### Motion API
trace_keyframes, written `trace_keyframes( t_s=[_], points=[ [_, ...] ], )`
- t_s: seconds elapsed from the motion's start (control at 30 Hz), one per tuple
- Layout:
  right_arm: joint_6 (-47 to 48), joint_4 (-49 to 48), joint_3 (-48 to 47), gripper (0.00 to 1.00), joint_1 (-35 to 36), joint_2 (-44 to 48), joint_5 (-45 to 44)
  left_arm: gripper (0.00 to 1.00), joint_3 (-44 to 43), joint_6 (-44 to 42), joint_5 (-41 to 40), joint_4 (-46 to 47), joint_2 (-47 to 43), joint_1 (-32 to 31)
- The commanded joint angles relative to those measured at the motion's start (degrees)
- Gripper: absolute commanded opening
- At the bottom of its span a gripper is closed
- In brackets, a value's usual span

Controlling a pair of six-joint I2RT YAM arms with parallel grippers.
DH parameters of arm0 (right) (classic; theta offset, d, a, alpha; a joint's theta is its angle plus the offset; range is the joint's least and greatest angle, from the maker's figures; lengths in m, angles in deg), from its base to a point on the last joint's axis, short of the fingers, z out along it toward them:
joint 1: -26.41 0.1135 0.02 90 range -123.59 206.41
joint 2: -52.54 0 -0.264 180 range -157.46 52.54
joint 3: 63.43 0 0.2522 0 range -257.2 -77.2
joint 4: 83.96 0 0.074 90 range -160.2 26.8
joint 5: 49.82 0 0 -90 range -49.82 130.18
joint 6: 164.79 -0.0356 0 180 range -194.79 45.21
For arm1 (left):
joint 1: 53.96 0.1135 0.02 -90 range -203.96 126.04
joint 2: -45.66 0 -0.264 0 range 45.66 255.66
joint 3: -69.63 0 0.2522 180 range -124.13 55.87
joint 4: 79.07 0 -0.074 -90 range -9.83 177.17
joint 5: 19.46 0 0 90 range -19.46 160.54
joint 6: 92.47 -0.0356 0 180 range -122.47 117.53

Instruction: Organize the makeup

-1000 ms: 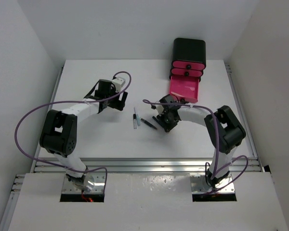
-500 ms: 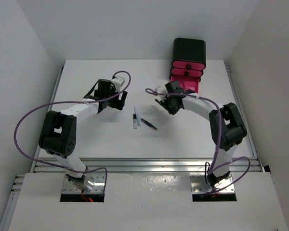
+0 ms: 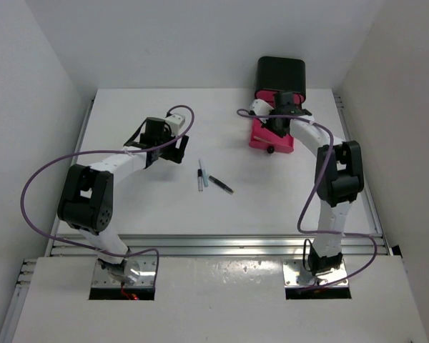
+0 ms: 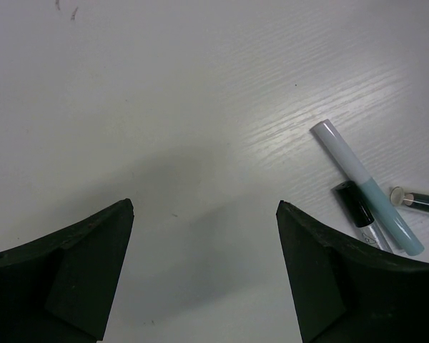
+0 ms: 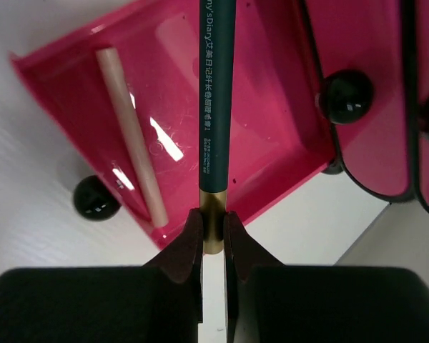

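the right gripper [image 5: 213, 221] pinches a dark green pencil [image 5: 217, 107] over the open pink drawer [image 5: 272, 128], a peach stick [image 5: 132, 136] lying at upper left. the left gripper [image 4: 204, 209] gapes wide, holding nothing.

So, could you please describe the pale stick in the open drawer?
Find the black box at the back right; one pink drawer is pulled out. The peach stick lies inside, pale and plain, unlike the dark green lettered pencil the right gripper holds above.
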Motion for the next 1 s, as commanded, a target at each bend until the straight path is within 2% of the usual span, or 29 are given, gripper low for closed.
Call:
trace_keyframes(
  t_s=[0.0,0.1,0.13,0.27,0.3,0.33,0.47,0.53,0.57,0.63,0.67,0.73,0.77,0.87,0.97],
  points=[
    [5.4,-2.1,-2.9,0.05,-0.4,-2.2,-2.4,0.87,0.3,-0.8,-0.4,1.7,-2.6,-0.4],
    [5.6,-4.3,-2.8,0.27,-0.5,-2.4,-3.4,0.87,0.3,-0.8,-0.4,1.7,-2.1,-0.4],
    [5.5,-4.8,-3.1,0.44,-0.5,-2.6,-4.7,0.87,0.3,-0.8,-0.4,1.7,-2.1,-0.4],
    [4.6,-7.5,-5.0,0.61,-0.3,-3.0,-10.5,0.87,-0.2,-0.8,-0.4,1.7,-2.1,-0.4],
    [3.5,-8.1,-4.9,0.61,-0.2,-2.4,-12.9,0.87,-0.2,-0.8,-0.4,1.7,-1.6,-0.4],
    [3.2,-10.4,-4.7,0.66,0.0,-2.0,-13.8,0.87,-0.2,-0.8,-0.4,1.7,-1.5,-0.4],
    [-4.1,-10.0,-3.9,0.64,2.6,2.6,-16.9,0.87,-0.2,-0.8,-0.4,1.7,-1.5,-0.4],
    [-14.9,-6.0,-3.1,0.64,4.8,6.6,-12.8,0.87,-0.2,-0.8,-0.4,1.7,-1.0,-0.4],
    [-19.9,-3.6,-1.2,0.66,6.0,7.7,-6.2,0.87,-0.2,-0.8,-0.4,1.7,-1.0,-0.4],
    [-25.0,-2.8,4.8,0.8,10.5,10.7,12.1,0.87,-0.7,-0.3,0.1,1.7,-0.5,-0.4],
    [-27.3,-4.6,6.8,0.81,11.9,11.3,14.1,0.87,-0.7,-0.3,0.1,1.7,-0.5,-0.4],
    [-30.1,-6.4,12.8,0.81,14.5,12.0,15.5,0.87,-0.7,-0.3,0.1,1.7,-0.5,-0.4],
    [-31.2,-9.5,15.3,0.81,18.2,12.0,15.1,0.87,-0.7,0.2,0.1,1.7,-0.5,-0.4],
    [-33.4,-10.0,17.1,0.8,22.4,10.1,15.7,0.87,-0.7,0.2,0.1,1.7,-0.5,-0.4],
    [-35.2,-11.1,18.2,0.77,24.2,7.8,12.6,0.87,-0.1,0.2,0.1,1.7,-0.5,-0.4]
  ],
)
